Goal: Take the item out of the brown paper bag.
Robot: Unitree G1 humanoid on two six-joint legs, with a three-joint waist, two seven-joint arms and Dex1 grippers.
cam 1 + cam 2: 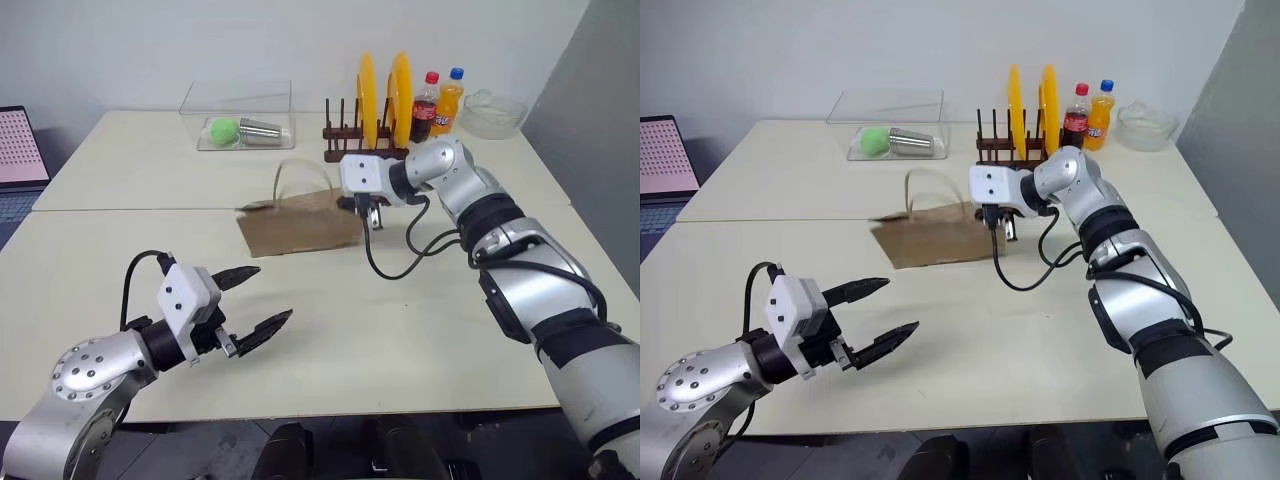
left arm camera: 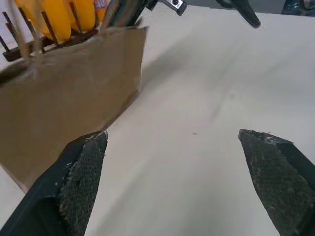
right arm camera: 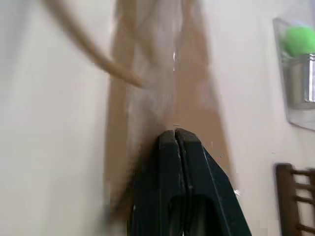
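Your left gripper (image 1: 253, 297) is hovering with fingers spread wide over the bare worktop (image 1: 400, 330). Farther out, your right gripper (image 1: 371, 214) is clenching thin, floppy paper at the brown paper bag (image 1: 300, 222) edge; pinch gently.

Creased brown paper bag (image 1: 300, 224) is upright mid-table (one tan loop handle arching up)

Brown paper bag (image 1: 300, 225) contents hidden; right pincer (image 3: 175, 135) grip on bag edge unclear.
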